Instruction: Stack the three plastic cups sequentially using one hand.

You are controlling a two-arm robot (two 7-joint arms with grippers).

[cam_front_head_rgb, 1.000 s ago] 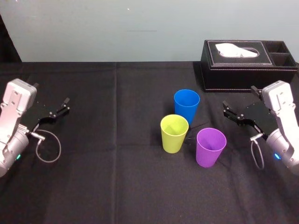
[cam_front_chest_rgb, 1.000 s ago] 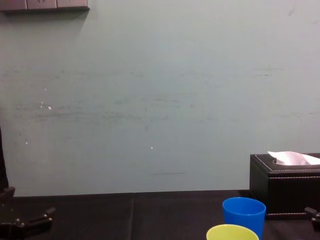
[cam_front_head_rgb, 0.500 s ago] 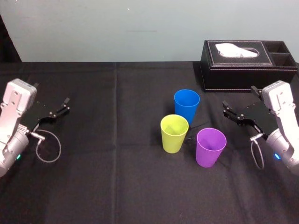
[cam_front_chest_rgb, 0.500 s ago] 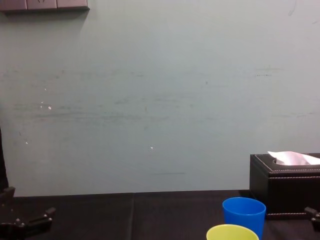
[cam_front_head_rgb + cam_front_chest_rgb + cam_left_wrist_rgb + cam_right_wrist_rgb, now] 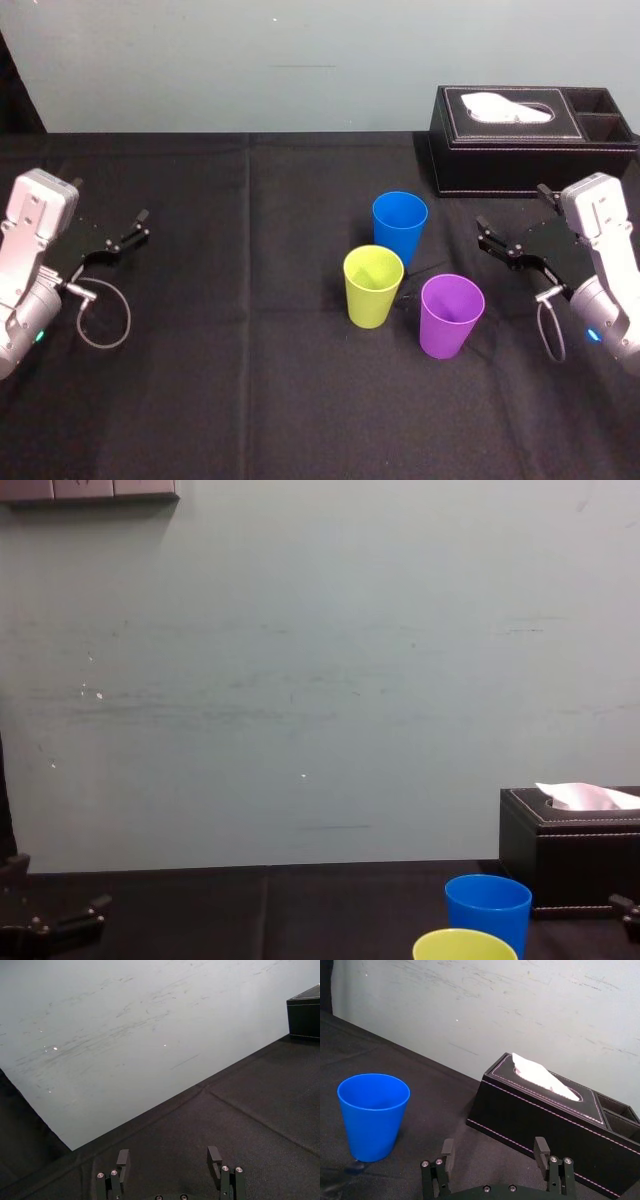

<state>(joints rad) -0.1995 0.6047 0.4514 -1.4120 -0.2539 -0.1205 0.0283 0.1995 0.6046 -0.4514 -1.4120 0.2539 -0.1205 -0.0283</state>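
In the head view, your three smooth, tapered plastic tumblers are standing upright and open-mouthed in a tight cluster right of centre on the surface (image 5: pixel 250 380), which is wearing a matte black cloth with faint fold lines: the blue cup (image 5: pixel 399 228) is sitting farthest back, the yellow-green cup (image 5: pixel 372 288) just in front of it, and the purple cup (image 5: pixel 450 317) nearest the right gripper (image 5: pixel 512 212). That gripper, black linkage on a grey housing, is hovering just right of the cups with its jaws spread wide and gripping nothing. Your left gripper (image 5: pixel 108 198) is waiting well apart at the left edge, jaws likewise wide open and empty, a thin cable loop (image 5: pixel 105 320) hanging beside it. A boxy black stitched tissue box (image 5: pixel 520 140) is sitting at the back right with a white tissue (image 5: pixel 500 106) poking out. In the left wrist view, two slim black fingers are framing bare cloth and a scuffed pale wall (image 5: pixel 250 60). In the right wrist view, the parted fingers are pointing between the blue cup and the tissue box. In the chest view, the blue cup's upper half and the yellow-green rim are peeking up at the bottom edge, left of the box.
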